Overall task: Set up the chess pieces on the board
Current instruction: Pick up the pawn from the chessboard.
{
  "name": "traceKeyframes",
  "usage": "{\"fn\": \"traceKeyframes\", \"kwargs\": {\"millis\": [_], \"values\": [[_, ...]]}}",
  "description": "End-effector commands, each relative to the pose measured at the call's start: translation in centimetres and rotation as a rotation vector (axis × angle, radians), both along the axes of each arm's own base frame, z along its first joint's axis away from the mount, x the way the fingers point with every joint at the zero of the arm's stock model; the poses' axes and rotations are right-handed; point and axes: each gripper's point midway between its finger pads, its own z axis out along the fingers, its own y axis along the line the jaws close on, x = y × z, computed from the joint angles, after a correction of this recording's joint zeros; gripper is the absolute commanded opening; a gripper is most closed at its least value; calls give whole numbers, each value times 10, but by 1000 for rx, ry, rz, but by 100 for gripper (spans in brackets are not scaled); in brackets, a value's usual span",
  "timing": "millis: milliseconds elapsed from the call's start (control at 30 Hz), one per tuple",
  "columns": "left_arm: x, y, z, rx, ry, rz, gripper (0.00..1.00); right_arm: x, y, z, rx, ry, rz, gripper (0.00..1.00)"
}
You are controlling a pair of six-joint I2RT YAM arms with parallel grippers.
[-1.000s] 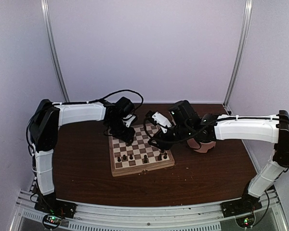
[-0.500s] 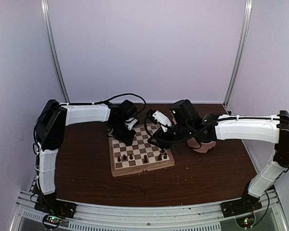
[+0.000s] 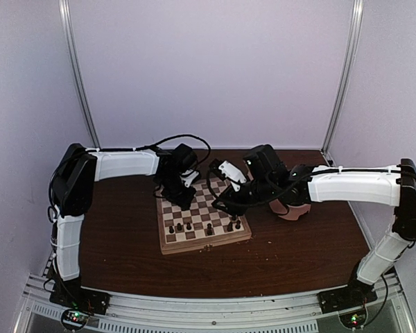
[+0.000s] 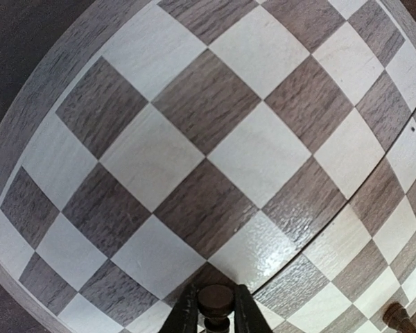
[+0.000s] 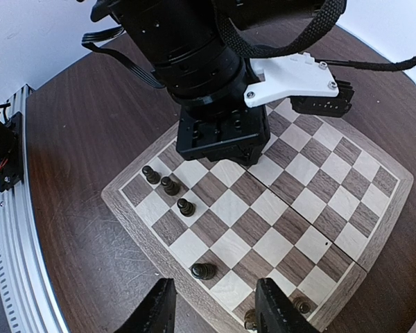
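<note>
The left arm [image 3: 118, 164] stretches level from its shoulder toward the board's [image 3: 201, 244] far left corner, with the wrist bent straight down. The left end effector [image 4: 215, 313] is nearly closed, its fingers [image 4: 187, 313] pinching a dark piece [image 4: 215, 298] over a dark square. The right arm [image 3: 347, 186] reaches level across the board's right edge, wrist tipped down. The right end effector [image 5: 218, 305] hangs open and empty above the board's right side. More dark pieces [image 5: 186, 207] stand on the board's near rows. The board lies mid-counter [image 3: 125, 236].
</note>
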Motion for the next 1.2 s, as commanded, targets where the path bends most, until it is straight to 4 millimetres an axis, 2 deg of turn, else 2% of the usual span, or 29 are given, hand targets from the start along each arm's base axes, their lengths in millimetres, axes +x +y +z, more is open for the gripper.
{"fn": "traceKeyframes", "kwargs": {"millis": [0,33,267,500,600,700,833,933,1167], "values": [[8,-4,11,-33,-41,33,18,4,5,4,28,2,-3,42],[8,-4,17,-50,-55,42,17,4,6,4,34,3,-6,42],[11,-8,97,-264,-199,151,18,10,11,25,129,-19,-40,42],[0,-8,174,-560,-255,294,19,20,18,45,289,-19,-114,41],[-6,-6,190,-724,-210,433,19,24,21,51,344,-29,-133,40],[-14,-5,197,-873,-154,525,19,25,23,61,415,-37,-139,40],[-23,-8,207,-1034,-85,570,19,25,28,69,476,-51,-126,40],[-26,-12,213,-1097,-44,580,19,28,35,67,477,-62,-113,38],[-31,-25,205,-1185,71,586,18,30,51,61,471,-74,-94,39]]}}
